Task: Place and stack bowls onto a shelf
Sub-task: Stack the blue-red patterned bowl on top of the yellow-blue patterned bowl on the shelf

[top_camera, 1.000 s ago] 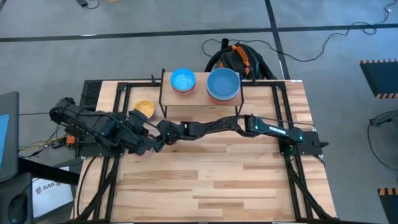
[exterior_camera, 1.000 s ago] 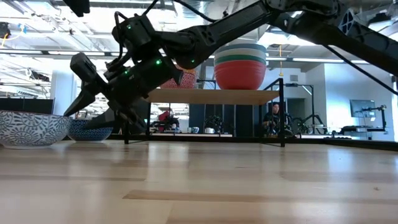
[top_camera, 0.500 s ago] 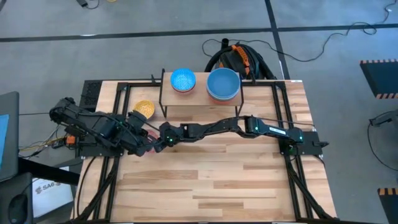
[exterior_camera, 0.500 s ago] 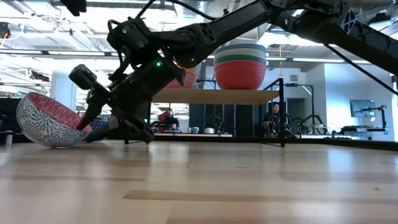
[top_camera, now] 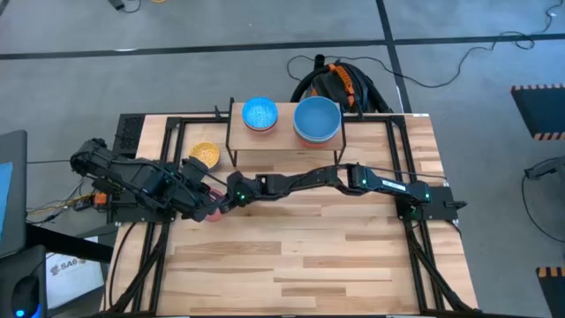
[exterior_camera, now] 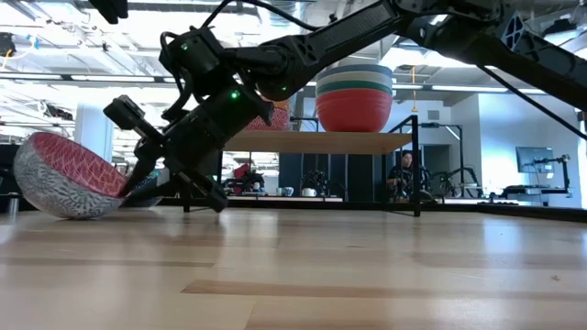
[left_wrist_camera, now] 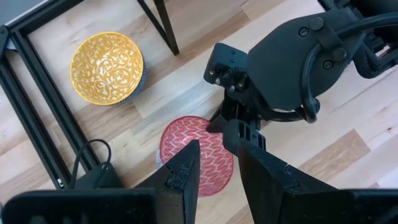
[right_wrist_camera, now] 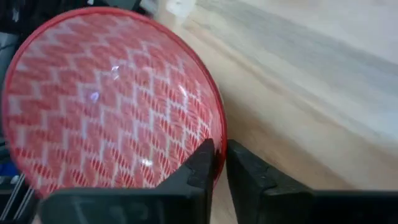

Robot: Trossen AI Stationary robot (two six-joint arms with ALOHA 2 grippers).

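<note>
Red bowl pinched at its rim

The red bowl (right_wrist_camera: 112,99) is tipped on the surface (top_camera: 309,256) near the yellow bowl (left_wrist_camera: 107,67), its rim clamped by the right end effector (right_wrist_camera: 219,163); the left end effector (left_wrist_camera: 217,165) is held slightly spread above it.

The high view looked straight down on the table (top_camera: 291,256); the low one sat level with it. The right wrist view looked closely at one bowl (left_wrist_camera: 196,152).

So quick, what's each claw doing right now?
Left gripper: open, holding nothing.
Right gripper: jaws pinched on the rim of the pink bowl.
</note>
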